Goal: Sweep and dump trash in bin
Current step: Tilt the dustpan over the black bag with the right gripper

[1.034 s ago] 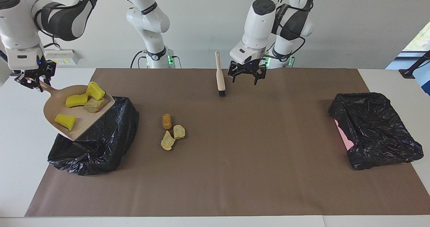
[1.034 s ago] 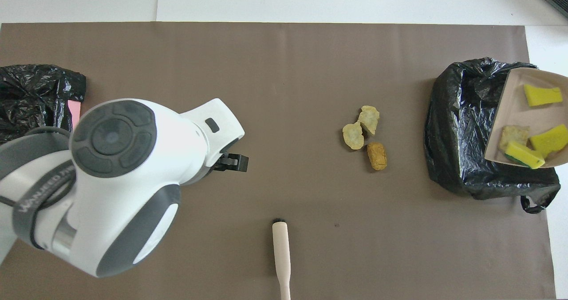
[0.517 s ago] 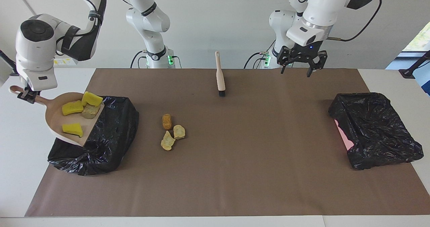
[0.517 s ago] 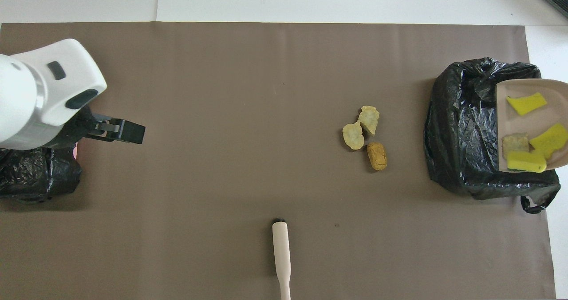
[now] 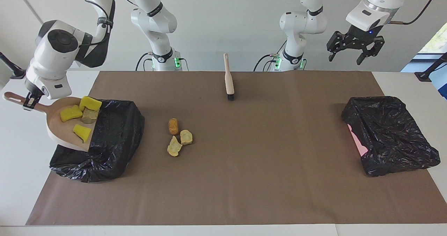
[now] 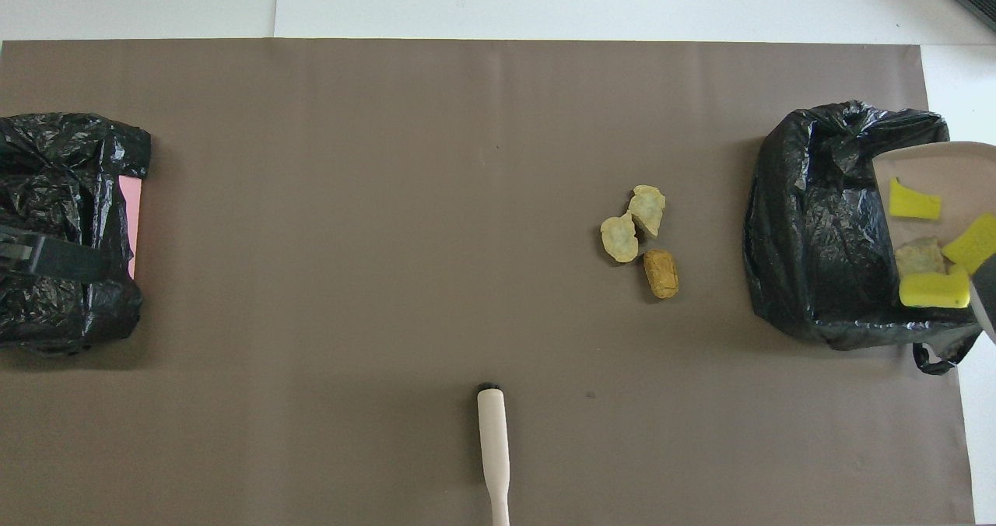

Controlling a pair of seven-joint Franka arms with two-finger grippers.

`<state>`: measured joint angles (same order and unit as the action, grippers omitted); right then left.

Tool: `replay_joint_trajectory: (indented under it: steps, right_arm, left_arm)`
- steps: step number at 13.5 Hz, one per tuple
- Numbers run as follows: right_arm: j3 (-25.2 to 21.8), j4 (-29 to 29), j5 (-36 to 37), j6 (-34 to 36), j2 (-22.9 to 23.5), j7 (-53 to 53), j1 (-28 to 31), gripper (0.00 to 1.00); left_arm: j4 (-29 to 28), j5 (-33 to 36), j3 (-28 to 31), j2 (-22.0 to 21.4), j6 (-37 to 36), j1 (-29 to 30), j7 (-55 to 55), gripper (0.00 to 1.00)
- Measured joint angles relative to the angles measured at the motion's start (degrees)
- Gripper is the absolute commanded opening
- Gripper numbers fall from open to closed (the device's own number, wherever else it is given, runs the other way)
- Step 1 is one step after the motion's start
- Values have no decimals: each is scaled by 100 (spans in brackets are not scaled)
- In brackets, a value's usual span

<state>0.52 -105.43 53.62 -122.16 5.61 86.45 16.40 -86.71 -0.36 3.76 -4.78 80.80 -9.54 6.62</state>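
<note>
Gripping the pale pink plastic dustpan (image 5: 59,131) by its handle, right hand (image 5: 29,101) tips spongy yellow chunks (image 5: 71,112) over a crinkly black-bagged bin (image 5: 111,141); left hand (image 5: 355,51) hangs wide open, and three bready tan lumps (image 5: 178,137) sit loose on the tabletop (image 5: 244,180).

Glossy crinkled plastic bin liner (image 5: 111,138), matt brown paper mat (image 5: 244,180)

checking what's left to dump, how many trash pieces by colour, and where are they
yellow spongy chunks: 3, on the dustpan over the bin
tan to brown bready pieces: 4, one on the dustpan, three on the mat
total: 7
</note>
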Motion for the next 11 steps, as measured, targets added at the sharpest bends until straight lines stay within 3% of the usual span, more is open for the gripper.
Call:
replay_joint_trajectory:
  steps: [8,11]
  right_arm:
    - [2,-207,1248,172,-190,-639,-328,0]
    - [2,-198,1315,284,-552,-552,-329,0]
  left_arm:
    - [462,-118,57,157,-289,239,331,100]
    - [476,-118,57,117,-291,239,459,100]
